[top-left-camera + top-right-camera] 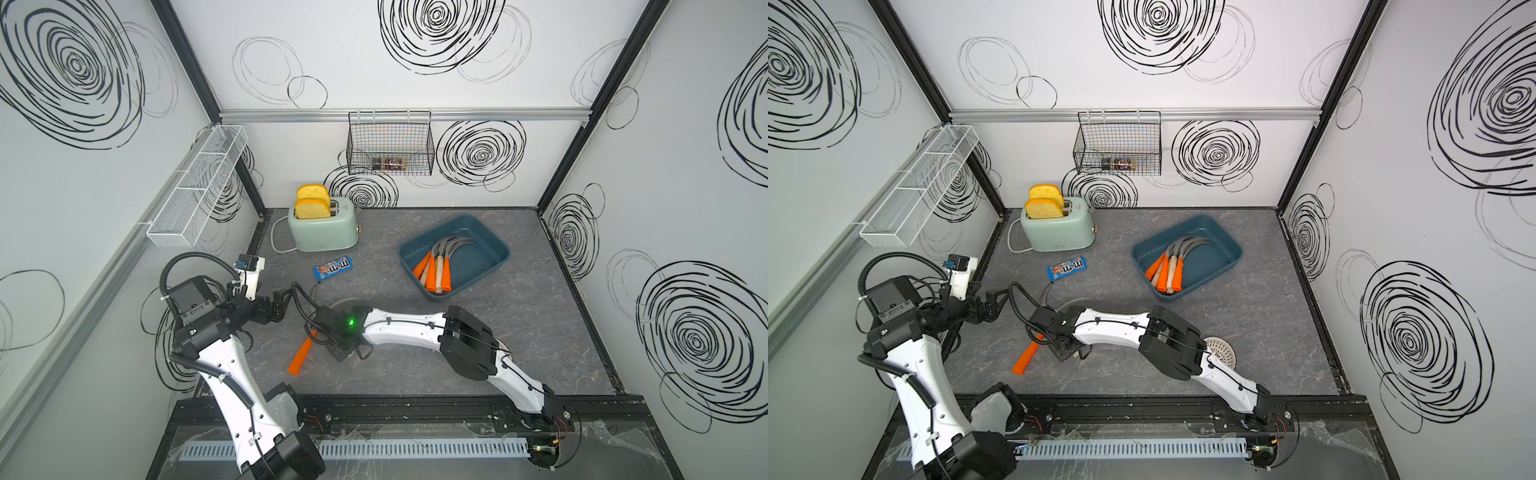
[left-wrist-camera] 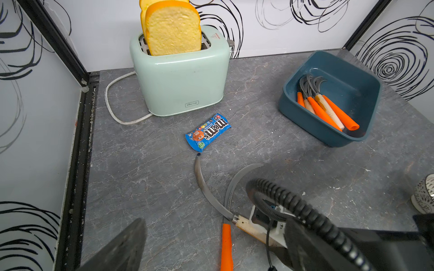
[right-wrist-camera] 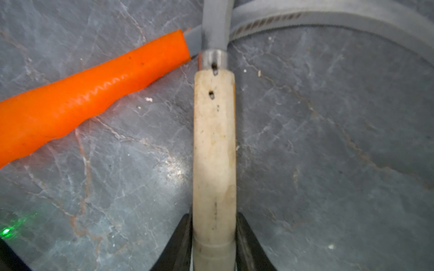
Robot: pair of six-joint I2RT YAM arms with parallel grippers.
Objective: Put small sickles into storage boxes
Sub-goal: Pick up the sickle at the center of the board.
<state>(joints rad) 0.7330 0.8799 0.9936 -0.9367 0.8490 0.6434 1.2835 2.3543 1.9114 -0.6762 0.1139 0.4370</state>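
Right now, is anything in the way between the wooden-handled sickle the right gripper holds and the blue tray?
Nothing visible does. The table between the wooden-handled sickle in the right gripper and the tray is bare; the candy bag lies off that line. Its blade crosses the orange-handled sickle's.

Open tabletop (image 1: 374, 257) btwn candy pack (image 1: 333, 267) & teal tray (image 1: 478, 253); toaster (image 1: 324, 232), cord (image 1: 275, 243) crowd back-left corner.
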